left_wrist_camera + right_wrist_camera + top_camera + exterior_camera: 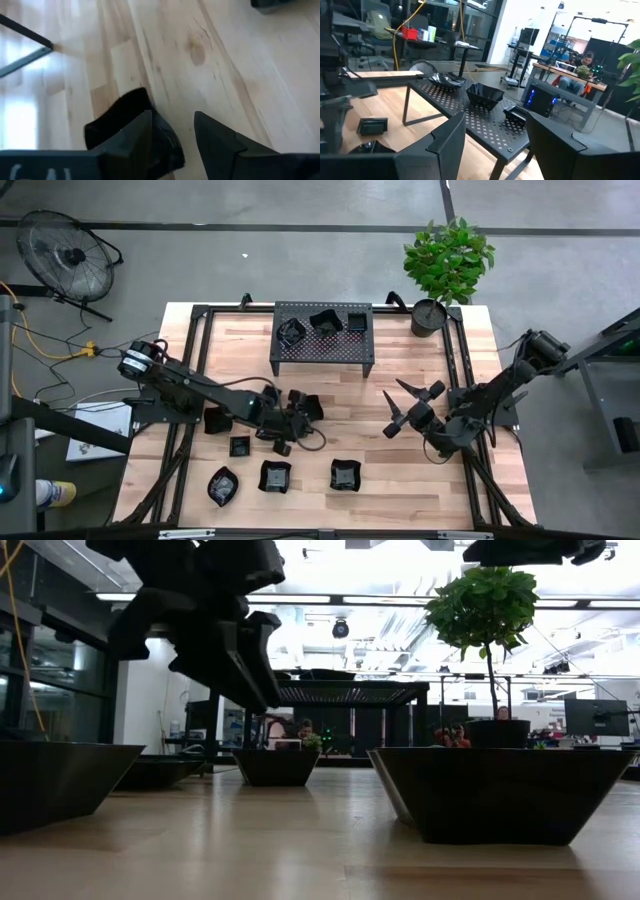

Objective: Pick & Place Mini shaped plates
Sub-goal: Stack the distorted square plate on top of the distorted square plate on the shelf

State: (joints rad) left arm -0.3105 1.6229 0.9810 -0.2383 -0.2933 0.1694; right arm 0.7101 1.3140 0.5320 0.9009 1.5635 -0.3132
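Left gripper (172,145): jaws parted beside one mini shaped plate (125,112) on table (200,60); right gripper (412,402) hung wide, empty.

In the left wrist view, a black mini plate (131,131) sits partly hidden behind one finger of the left gripper (172,135), so contact cannot be judged. Another dark plate (285,4) is cut off at the picture's edge. In the low view, the nearest plate (55,780) is cropped by the frame's side.

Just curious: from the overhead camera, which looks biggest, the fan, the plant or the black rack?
1. Rack, largest.
2. Fan and plant look alike, so unranked.
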